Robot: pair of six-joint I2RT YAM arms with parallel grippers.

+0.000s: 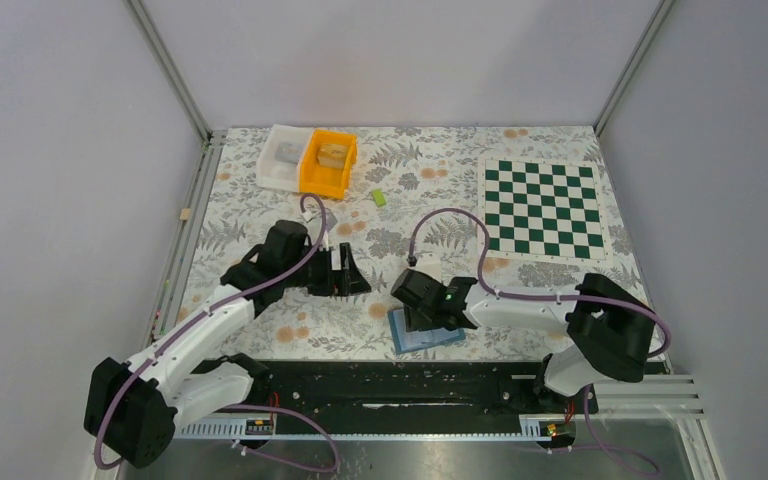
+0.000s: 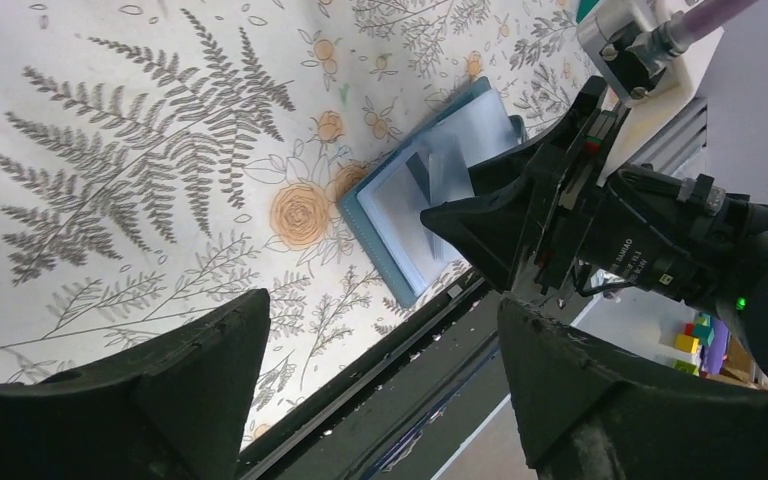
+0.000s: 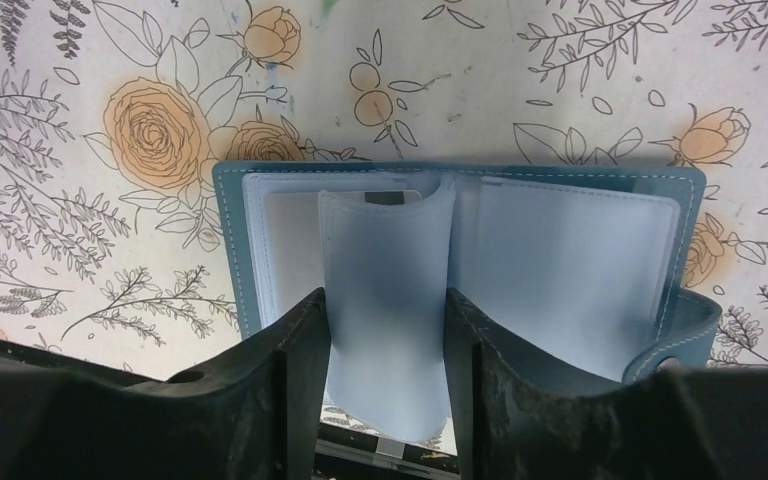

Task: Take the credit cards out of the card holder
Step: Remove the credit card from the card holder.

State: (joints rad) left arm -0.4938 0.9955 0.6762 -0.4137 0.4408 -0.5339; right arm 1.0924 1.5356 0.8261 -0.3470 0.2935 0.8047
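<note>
The table (image 1: 420, 170) is wearing its fern-and-rose cloth, and the chessboard (image 1: 543, 207) is lying flat at the far right. Two bins are sitting side by side at the far left, the white one (image 1: 265, 172) touching the orange one (image 1: 326, 186).

The left gripper (image 1: 348, 272) is hovering over bare cloth left of centre. In its wrist view, its jaws (image 2: 380, 370) are spread wide with nothing between them.

The right gripper (image 1: 422, 305) is working right over the holder (image 1: 430, 338), which is lying open and flat near the table's front edge, blue cover down. Its jaws (image 3: 385, 295) are drawn in narrow on a clear sleeve (image 3: 388, 240), which is standing up bowed out of the holder (image 3: 698, 310) with an edge against each finger.

As for the cards, I am not making any out; the sleeves are looking frosted and pale.

A lime block (image 1: 379, 197) is resting just right of the bins.
</note>
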